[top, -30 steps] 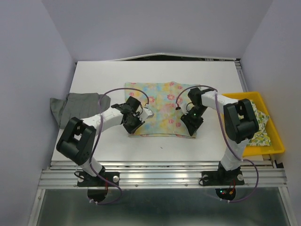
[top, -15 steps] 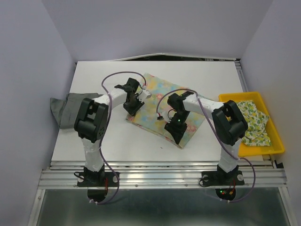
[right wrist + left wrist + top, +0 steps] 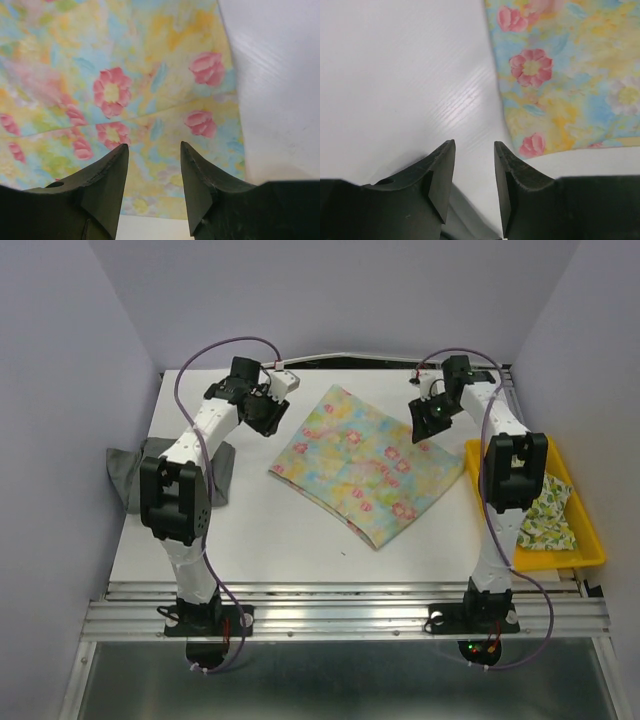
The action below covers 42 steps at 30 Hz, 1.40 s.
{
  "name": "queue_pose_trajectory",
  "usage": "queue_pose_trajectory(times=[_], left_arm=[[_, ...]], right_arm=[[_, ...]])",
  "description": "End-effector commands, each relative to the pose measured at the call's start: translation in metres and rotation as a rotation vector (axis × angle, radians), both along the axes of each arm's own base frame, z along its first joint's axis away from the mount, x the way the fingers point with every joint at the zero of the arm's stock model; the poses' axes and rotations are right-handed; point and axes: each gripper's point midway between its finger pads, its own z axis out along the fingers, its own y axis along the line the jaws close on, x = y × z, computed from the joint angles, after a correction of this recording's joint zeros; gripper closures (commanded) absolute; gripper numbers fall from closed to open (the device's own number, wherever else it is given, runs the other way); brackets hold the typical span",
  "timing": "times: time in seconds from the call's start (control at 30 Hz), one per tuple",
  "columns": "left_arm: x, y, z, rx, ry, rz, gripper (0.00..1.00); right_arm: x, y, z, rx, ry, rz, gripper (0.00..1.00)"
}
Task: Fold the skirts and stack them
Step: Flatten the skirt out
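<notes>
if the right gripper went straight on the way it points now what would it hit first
Probably the flowered skirt: the open right gripper points at its cloth near the edge, with nothing between. Depth is unclear.

The pastel yellow-blue flowered cloth skirt [image 3: 365, 462] looks soft and matt; the white desk [image 3: 250, 525] is smooth, finely ribbed, faintly glossy; the black jaws are matt.

The left arm [image 3: 203, 430] and right arm [image 3: 497, 418] stretch far forward, well apart. The left gripper [image 3: 474, 150] and right gripper [image 3: 154, 150] angle downward, fingers [image 3: 440, 170] parted, empty.
</notes>
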Motion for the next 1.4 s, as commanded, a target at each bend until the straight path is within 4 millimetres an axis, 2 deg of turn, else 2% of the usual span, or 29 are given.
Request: queue_pose_trajectory(times=[0.0, 0.07, 0.17, 0.27, 0.3, 0.33, 0.47, 0.53, 0.57, 0.6, 0.63, 0.73, 0.77, 0.9, 1.0, 1.07, 1.1, 1.13, 1.2, 1.27, 1.37], left_arm=[[-0.034, -0.020, -0.005, -0.072, 0.091, -0.029, 0.51], [-0.038, -0.026, -0.011, -0.106, 0.115, -0.023, 0.51], [-0.047, -0.032, -0.025, -0.149, 0.178, 0.018, 0.52], [-0.059, -0.035, -0.036, -0.176, 0.228, 0.030, 0.52], [-0.062, -0.035, -0.040, -0.177, 0.237, 0.029, 0.52], [-0.064, -0.036, -0.040, -0.178, 0.236, 0.026, 0.52], [-0.062, -0.041, -0.052, -0.180, 0.262, 0.018, 0.52], [-0.063, -0.044, -0.071, -0.162, 0.330, 0.014, 0.52], [-0.064, -0.043, -0.080, -0.150, 0.362, 0.018, 0.52], [-0.057, -0.043, -0.083, -0.142, 0.361, 0.021, 0.52], [-0.054, -0.039, -0.100, -0.113, 0.383, 0.034, 0.52], [-0.035, -0.035, -0.111, -0.070, 0.369, 0.045, 0.52], [-0.031, -0.035, -0.112, -0.062, 0.369, 0.043, 0.52], [-0.001, -0.031, -0.112, -0.041, 0.329, 0.051, 0.52], [0.005, -0.035, -0.104, -0.069, 0.308, 0.016, 0.53], [0.006, -0.041, -0.084, -0.101, 0.259, -0.020, 0.51], [0.007, -0.044, -0.076, -0.118, 0.233, -0.037, 0.51], [0.007, -0.047, -0.058, -0.138, 0.197, -0.057, 0.50], [0.005, -0.051, -0.036, -0.162, 0.158, -0.084, 0.50], [0.002, -0.054, -0.026, -0.173, 0.141, -0.104, 0.49], [-0.005, -0.055, -0.025, -0.157, 0.152, -0.117, 0.49]], right_arm=[[-0.020, 0.002, -0.045, -0.165, 0.081, 0.073, 0.49], [-0.034, -0.002, -0.065, -0.184, 0.133, 0.082, 0.49], [-0.047, -0.011, -0.082, -0.227, 0.172, 0.091, 0.52], [-0.078, -0.017, -0.099, -0.244, 0.253, 0.120, 0.53], [-0.099, -0.017, -0.108, -0.237, 0.312, 0.135, 0.53], [-0.110, -0.014, -0.108, -0.239, 0.328, 0.158, 0.53], [-0.172, 0.018, -0.116, -0.208, 0.464, 0.269, 0.53], [-0.193, 0.040, -0.115, -0.172, 0.508, 0.295, 0.52], [-0.204, 0.061, -0.113, -0.146, 0.514, 0.338, 0.52], [-0.208, 0.072, -0.112, -0.131, 0.520, 0.347, 0.52], [-0.211, 0.083, -0.110, -0.109, 0.533, 0.339, 0.52], [-0.212, 0.118, -0.100, -0.016, 0.562, 0.362, 0.50], [-0.218, 0.127, -0.092, 0.044, 0.597, 0.365, 0.49], [-0.239, 0.141, -0.081, 0.077, 0.620, 0.447, 0.46], [-0.233, 0.144, -0.070, 0.090, 0.576, 0.461, 0.44], [-0.217, 0.151, -0.055, 0.097, 0.500, 0.471, 0.44], [-0.207, 0.151, -0.051, 0.099, 0.465, 0.459, 0.44], [-0.189, 0.154, -0.040, 0.108, 0.405, 0.440, 0.44], [-0.163, 0.154, -0.034, 0.094, 0.330, 0.400, 0.45], [-0.133, 0.156, -0.023, 0.104, 0.249, 0.361, 0.45], [-0.092, 0.151, -0.033, 0.057, 0.168, 0.287, 0.47]])
